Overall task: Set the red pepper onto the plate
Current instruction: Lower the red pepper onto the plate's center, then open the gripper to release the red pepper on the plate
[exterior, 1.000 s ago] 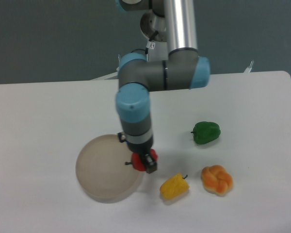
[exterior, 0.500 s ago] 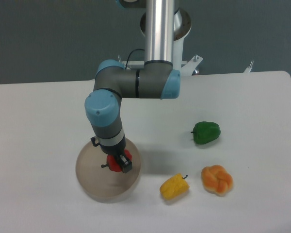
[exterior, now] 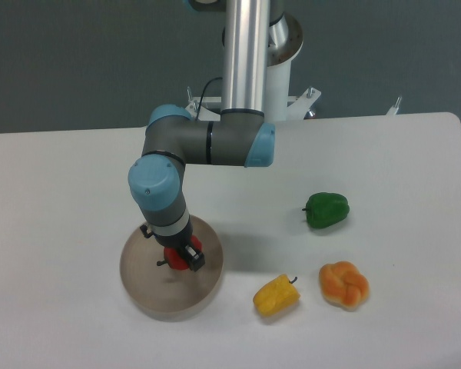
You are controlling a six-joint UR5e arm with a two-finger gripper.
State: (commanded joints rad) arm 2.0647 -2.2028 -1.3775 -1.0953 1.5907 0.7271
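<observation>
White desk fills the view beneath a dark grey-green wall, and the action sits at its left. On that side lies the plate, a wide beige disc near the front edge. A second ago the hand was over the plate's right rim; half a second ago it had crossed inward, and now it hangs over the middle of the plate, a little further left again and seemingly a touch lower. It is closed on the red pepper, whose thin dark stem pokes out to the left. Whether the pepper already touches the plate cannot be told from this angle, though it looks very close to the surface.

That shift matters: the carry looks essentially finished, and what seems to remain is lowering the last bit, letting go and lifting clear.

Further right, well apart from the plate, nothing has moved: the yellow pepper lies near the front, the green pepper sits behind it, and the knotted bread roll rests furthest right, just beside the yellow pepper.
</observation>
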